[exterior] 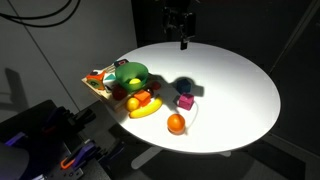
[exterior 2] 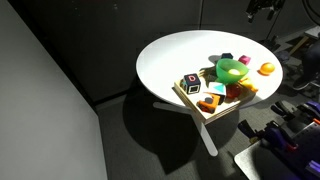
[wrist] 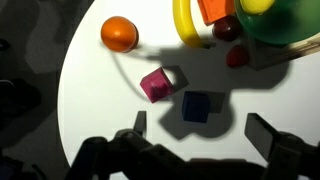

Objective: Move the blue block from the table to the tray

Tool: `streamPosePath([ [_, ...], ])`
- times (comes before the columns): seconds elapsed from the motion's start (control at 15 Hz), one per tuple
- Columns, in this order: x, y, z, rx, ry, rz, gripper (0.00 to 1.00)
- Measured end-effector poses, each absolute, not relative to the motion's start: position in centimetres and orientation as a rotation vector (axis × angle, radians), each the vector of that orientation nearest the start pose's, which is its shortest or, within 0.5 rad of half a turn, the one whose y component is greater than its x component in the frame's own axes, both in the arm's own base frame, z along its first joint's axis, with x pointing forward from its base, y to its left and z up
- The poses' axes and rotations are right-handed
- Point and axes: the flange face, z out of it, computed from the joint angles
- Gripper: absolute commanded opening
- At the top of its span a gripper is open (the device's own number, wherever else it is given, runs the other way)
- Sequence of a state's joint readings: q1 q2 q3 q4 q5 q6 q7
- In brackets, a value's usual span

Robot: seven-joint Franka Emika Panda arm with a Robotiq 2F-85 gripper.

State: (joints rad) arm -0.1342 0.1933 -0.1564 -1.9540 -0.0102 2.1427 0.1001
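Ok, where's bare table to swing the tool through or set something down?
Bare: the broad table stretch on the far side of the blue block and magenta cube from the tray, out to the rim. Crowded: the tray itself, with bowl and pieces, and the banana and orange close by the cubes.

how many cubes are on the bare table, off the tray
3: the blue block, the magenta cube beside it and the orange block by the banana, near the tray's edge; the green bowl could hide others.
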Motion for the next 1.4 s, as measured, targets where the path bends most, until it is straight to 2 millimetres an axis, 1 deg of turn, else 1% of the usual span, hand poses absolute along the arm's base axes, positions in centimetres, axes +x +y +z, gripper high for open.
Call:
streamPosePath([
  [0.27,57.2,-16.8,37.8,-3.122,0.604,0.022,1.00],
  [0.67,57.6,-17.2,35.4,-3.120,0.613,0.143,1.00],
  [0.87,58.2,-17.6,33.7,-3.120,0.627,0.204,1.00],
  [1.4,59.8,-18.1,27.2,-3.116,0.687,0.354,1.00],
])
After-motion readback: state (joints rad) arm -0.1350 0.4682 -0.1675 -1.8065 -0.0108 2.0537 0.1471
